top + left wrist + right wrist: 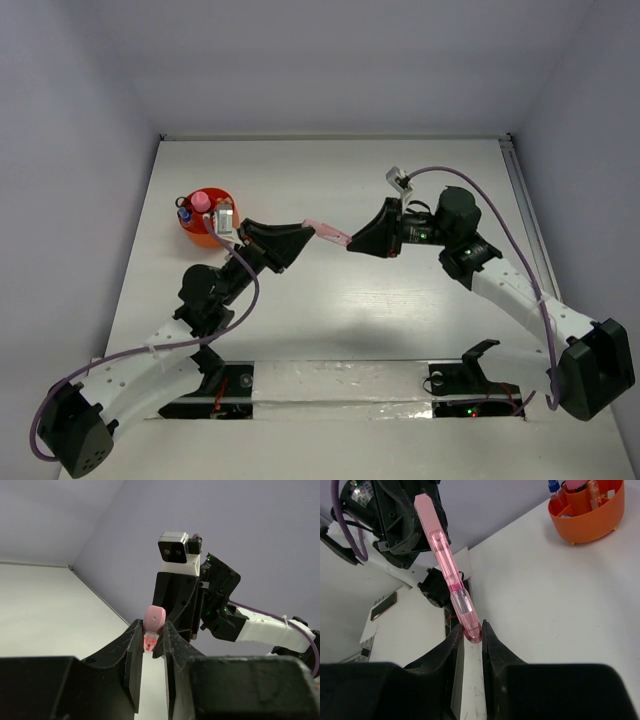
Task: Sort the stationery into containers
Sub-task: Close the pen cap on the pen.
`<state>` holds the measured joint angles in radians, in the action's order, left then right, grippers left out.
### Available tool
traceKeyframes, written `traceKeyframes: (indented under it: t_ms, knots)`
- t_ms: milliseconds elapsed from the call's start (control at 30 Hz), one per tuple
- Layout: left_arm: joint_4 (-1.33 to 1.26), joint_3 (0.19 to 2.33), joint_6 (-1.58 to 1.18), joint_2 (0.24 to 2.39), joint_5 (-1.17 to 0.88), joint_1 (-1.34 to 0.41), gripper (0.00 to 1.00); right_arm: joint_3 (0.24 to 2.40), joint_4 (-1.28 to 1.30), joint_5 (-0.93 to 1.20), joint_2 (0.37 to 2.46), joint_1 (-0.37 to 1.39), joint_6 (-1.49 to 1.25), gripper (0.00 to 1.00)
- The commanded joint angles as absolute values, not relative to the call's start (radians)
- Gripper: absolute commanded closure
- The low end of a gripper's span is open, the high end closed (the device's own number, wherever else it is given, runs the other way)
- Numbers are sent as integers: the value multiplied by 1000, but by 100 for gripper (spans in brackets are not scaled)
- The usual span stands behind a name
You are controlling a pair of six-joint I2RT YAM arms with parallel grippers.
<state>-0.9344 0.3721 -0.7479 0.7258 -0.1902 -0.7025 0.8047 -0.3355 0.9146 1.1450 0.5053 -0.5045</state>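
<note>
**Pink pen held between both grippers above the table**

Well off to the left of the left gripper [307, 229], behind its wrist, the orange cup [193, 236] stood on the white table [400, 320]. A blue-capped marker [184, 213] and a pink-topped item [202, 202] stood upright among its dividers.

The left gripper's jaws were narrow, pressed against both sides of one end of the pink pen [328, 233]. In the left wrist view, that capped end poked up just past the fingertips, with the red-tinted barrel pinched lower down between them.

The pen spanned the short gap between the two grippers, lifted off the table and tilted slightly, its far end lower and to the right.

The right gripper [350, 241] faced the left one, tip to tip. Its jaws were also narrow, and the right wrist view showed them closed on the rounded clear-pink end of the pen. From those fingertips the barrel ran up and away towards the left gripper. The cup sat far off to the upper right of the right gripper's fingers in that view.
</note>
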Motion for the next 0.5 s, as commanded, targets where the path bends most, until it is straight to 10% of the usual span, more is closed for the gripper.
traceKeyframes:
  t_ms: [0,467]
  knots:
    - [-957,469,-736,718,-380,-724,100,853,-276,818,1140,499,-446,100]
    - [-859,526,-679,738,-468,-724,100,874,-209,788,1097,499,-423,100]
